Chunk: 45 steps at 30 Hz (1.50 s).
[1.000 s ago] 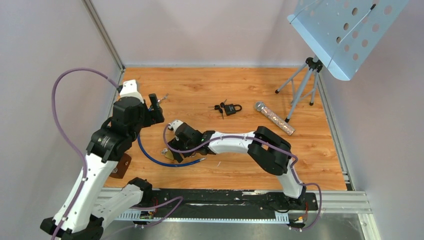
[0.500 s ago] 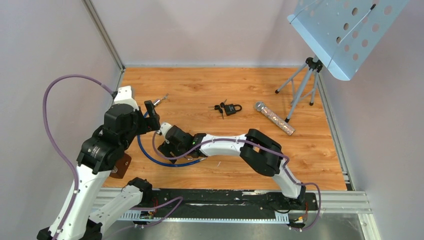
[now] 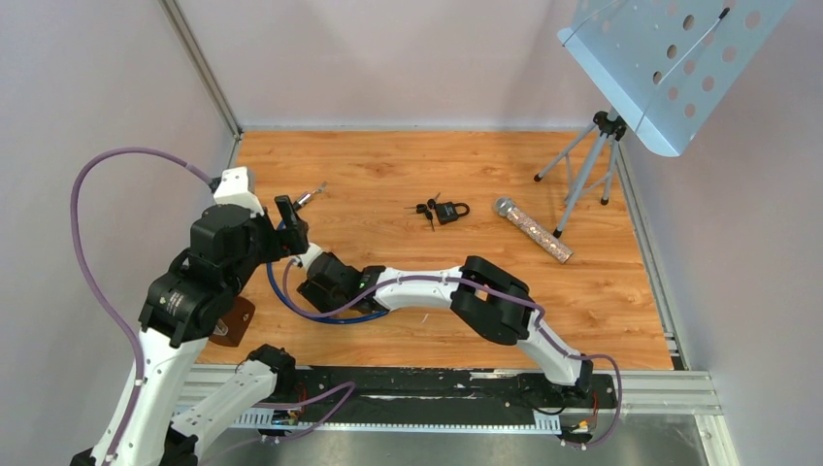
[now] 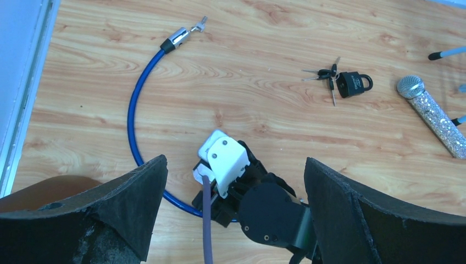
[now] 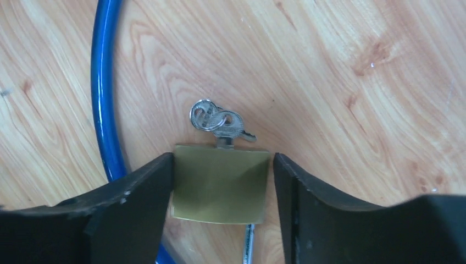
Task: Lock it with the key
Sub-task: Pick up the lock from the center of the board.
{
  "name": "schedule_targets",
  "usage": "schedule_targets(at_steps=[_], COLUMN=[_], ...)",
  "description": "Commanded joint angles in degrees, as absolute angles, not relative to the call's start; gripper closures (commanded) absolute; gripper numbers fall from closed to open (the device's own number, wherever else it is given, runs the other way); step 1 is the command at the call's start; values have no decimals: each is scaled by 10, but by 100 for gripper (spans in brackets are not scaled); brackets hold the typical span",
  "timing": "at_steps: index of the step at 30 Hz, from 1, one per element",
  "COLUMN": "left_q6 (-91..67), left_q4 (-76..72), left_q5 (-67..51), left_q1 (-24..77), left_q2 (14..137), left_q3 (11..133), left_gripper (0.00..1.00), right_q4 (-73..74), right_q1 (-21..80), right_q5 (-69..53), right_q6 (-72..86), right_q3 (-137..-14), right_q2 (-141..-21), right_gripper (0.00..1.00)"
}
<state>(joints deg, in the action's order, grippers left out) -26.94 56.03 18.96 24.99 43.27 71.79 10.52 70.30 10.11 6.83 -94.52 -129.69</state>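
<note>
A brass padlock [image 5: 220,184] lies on the wooden floor with a silver key and ring [image 5: 220,122] in its keyhole. My right gripper [image 5: 223,165] is closing on the padlock's two sides. A blue cable [image 5: 104,82] runs just left of it. In the top view the right gripper [image 3: 312,288] is low on the blue cable loop [image 3: 281,291], and the padlock is hidden under it. My left gripper [image 3: 286,218] is open and empty, hovering above the right wrist. In the left wrist view my left gripper [image 4: 235,160] looks down on that wrist.
A black padlock with keys [image 3: 452,210] lies mid-table and also shows in the left wrist view [image 4: 353,83]. A glitter microphone [image 3: 532,229] and a music stand's tripod [image 3: 587,170] are at the right. The cable's metal end [image 4: 178,37] is at the far left. A brown object [image 3: 235,322] is by the left arm.
My right arm has stretched further left along the floor to the cable loop. My left arm has swung left and back a little, its gripper still open.
</note>
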Motion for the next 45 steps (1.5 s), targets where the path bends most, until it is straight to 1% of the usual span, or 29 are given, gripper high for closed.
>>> schedule_targets(at_steps=[1, 2, 4, 8, 9, 11, 14, 17, 20, 21, 23, 24, 25, 26, 28, 30, 37, 40, 45], left_q6=[-268, -268, -269, -273, -273, -274, -273, -273, -273, -273, -273, -272, -272, -272, -277, -286, -320, -330, -344], left_q4=[568, 569, 569, 565, 564, 563, 562, 558, 554, 553, 552, 551, 551, 551, 545, 532, 460, 428, 402], left_q5=[181, 179, 172, 157, 156, 154, 153, 149, 145, 144, 143, 142, 140, 138, 132, 113, 60, 39, -38], left_q1=[250, 249, 250, 249, 250, 250, 249, 249, 249, 250, 250, 249, 249, 249, 249, 249, 249, 249, 249], left_q2=[428, 427, 425, 424, 424, 424, 425, 427, 427, 427, 429, 429, 431, 431, 436, 442, 447, 447, 472], left_q3=[737, 737, 736, 733, 733, 732, 731, 727, 722, 720, 718, 717, 717, 717, 713, 704, 674, 667, 666], left_gripper=[0, 0, 0, 0, 0, 0, 0, 0, 0, 0, 0, 0, 0, 0, 0, 0, 0, 0, 0], right_q4=[135, 136, 136, 136, 136, 139, 150, 157, 165, 165, 165, 166, 165, 165, 156, 93, -112, -169, -201], right_q1=[701, 701, 701, 700, 700, 700, 702, 705, 707, 707, 707, 707, 706, 705, 701, 697, 670, 666, 655], right_q5=[165, 171, 176, 163, 158, 149, 142, 132, 118, 110, 96, 100, 106, 115, 133, 152, 149, 152, 140], right_q6=[98, 101, 102, 92, 91, 96, 113, 120, 117, 114, 106, 105, 105, 105, 102, 78, 4, -36, -60], right_q3=[-975, -970, -959, -943, -939, -928, -912, -897, -892, -892, -892, -890, -889, -887, -874, -832, -658, -601, -539], right_q2=[-1323, -1318, -1304, -1281, -1278, -1270, -1259, -1252, -1257, -1259, -1263, -1263, -1262, -1259, -1246, -1212, -1055, -994, -899], right_gripper=[42, 44, 43, 27, 24, 22, 22, 26, 32, 36, 50, 56, 64, 67, 71, 74, 74, 77, 78])
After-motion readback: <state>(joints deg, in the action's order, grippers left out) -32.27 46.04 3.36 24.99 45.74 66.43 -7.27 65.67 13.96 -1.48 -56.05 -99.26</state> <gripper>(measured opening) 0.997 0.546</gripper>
